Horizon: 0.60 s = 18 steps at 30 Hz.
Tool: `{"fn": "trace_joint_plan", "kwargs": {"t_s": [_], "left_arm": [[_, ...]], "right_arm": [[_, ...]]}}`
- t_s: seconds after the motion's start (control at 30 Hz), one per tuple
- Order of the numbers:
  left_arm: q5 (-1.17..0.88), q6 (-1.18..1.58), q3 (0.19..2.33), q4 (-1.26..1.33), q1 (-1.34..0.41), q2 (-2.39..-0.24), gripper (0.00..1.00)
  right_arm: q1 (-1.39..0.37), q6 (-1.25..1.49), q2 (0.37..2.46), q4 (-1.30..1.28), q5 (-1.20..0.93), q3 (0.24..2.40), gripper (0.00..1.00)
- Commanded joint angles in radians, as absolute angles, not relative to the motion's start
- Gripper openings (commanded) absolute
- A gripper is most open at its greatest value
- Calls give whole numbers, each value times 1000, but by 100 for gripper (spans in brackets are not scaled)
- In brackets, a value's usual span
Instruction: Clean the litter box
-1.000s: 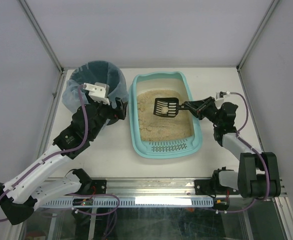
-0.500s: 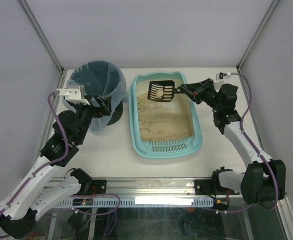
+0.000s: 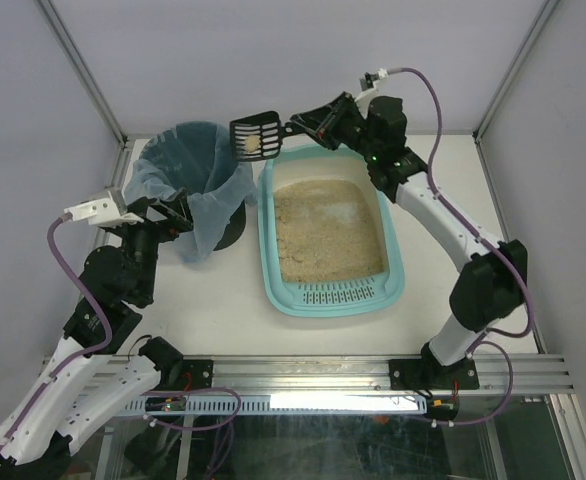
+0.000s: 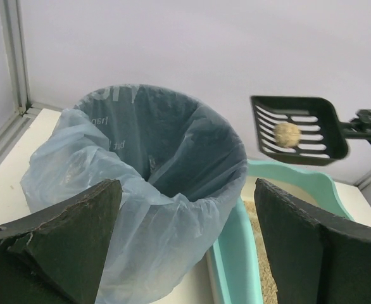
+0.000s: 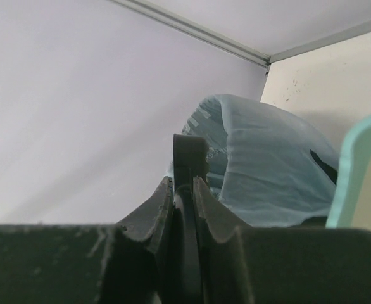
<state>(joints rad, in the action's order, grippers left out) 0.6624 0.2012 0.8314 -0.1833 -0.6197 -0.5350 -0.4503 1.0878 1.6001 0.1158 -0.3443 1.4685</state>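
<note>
White tabletop (image 3: 223,300) carries the litter box (image 3: 265,245), grate toward the near edge. Over the box's far left corner the right gripper (image 3: 318,122) clamps the black scoop (image 3: 257,134) level, so its clump (image 3: 251,146) won't roll off. Left of the box stands the lined bin (image 3: 195,190); the left gripper (image 4: 187,185) gapes empty beside it, probably to steady it.

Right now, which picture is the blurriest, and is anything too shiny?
Right wrist view: blurriest, the right hand is a dark smear near the lens. Left wrist view: left hand soft-edged, and the scoop and its clump are blurred by motion. Top view: sharp, only the light strip at the near edge glares.
</note>
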Motion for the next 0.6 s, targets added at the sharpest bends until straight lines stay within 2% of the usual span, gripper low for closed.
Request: {"fn": "trace_joint_plan", "kwargs": {"t_s": [0.0,0.23,0.57], "left_arm": [[720,208,824,-142,-606,-535,89],[723,209,824,-147,-590,-546,89],[698,222,823,-151,-563,-557,89]], "right_arm": [[-532,943,1719,60,-267,1705,0],[-627,570,1932,-58,-240,2059,0],[-730,22,1970,17,-284,2115,0]]}}
